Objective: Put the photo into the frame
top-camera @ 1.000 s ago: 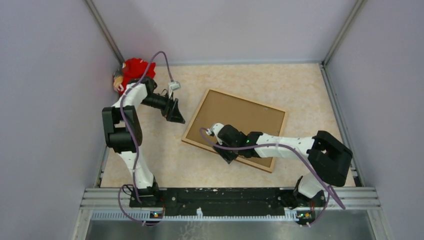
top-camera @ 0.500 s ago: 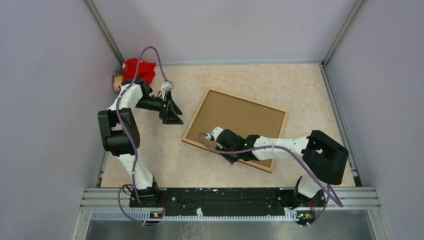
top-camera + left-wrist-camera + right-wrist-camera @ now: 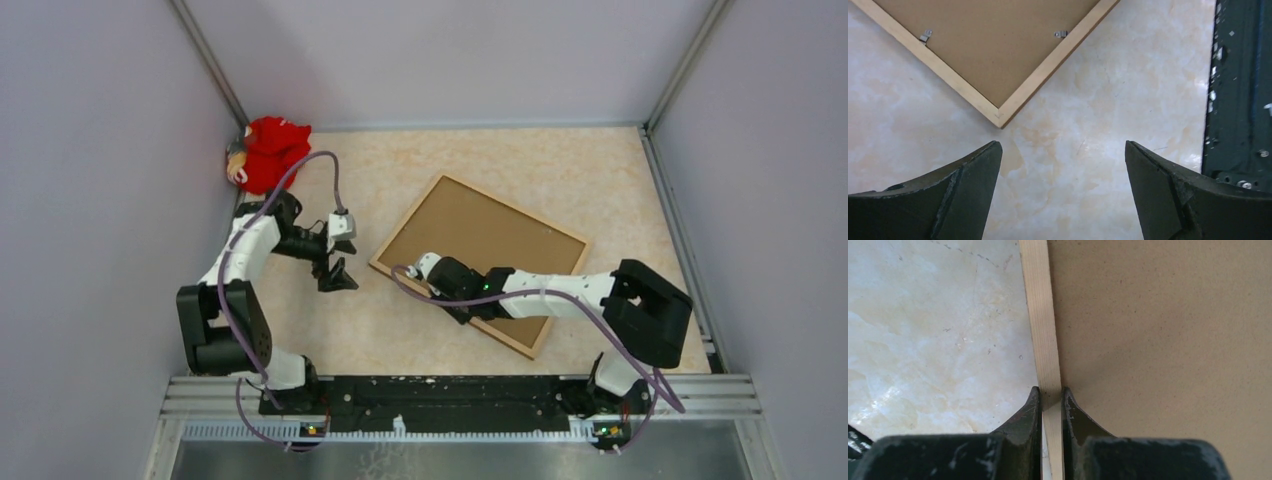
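Note:
The frame (image 3: 513, 207) lies face down on the marble table, its golden-brown moulding around a brown cardboard backing board (image 3: 480, 235). My right gripper (image 3: 462, 314) is shut on the near-left moulding; in the right wrist view the fingers (image 3: 1050, 392) pinch the pale wooden strip (image 3: 1040, 315) beside the board (image 3: 1158, 340). My left gripper (image 3: 338, 275) hangs open over bare table just left of the frame's left corner. In the left wrist view that gripper (image 3: 1063, 147) holds nothing, with the frame's corner (image 3: 1048, 67) above it. The photo is out of view.
A red plush or cloth bundle (image 3: 268, 150) sits in the far left corner against the wall. Grey walls close in the table on three sides. The black base rail (image 3: 440, 390) runs along the near edge, also the dark strip (image 3: 1238, 100) in the left wrist view.
My right gripper has closed onto the frame's moulding, and the frame has turned a little clockwise. My left arm has swung from near the red bundle toward the frame's left corner, still open.

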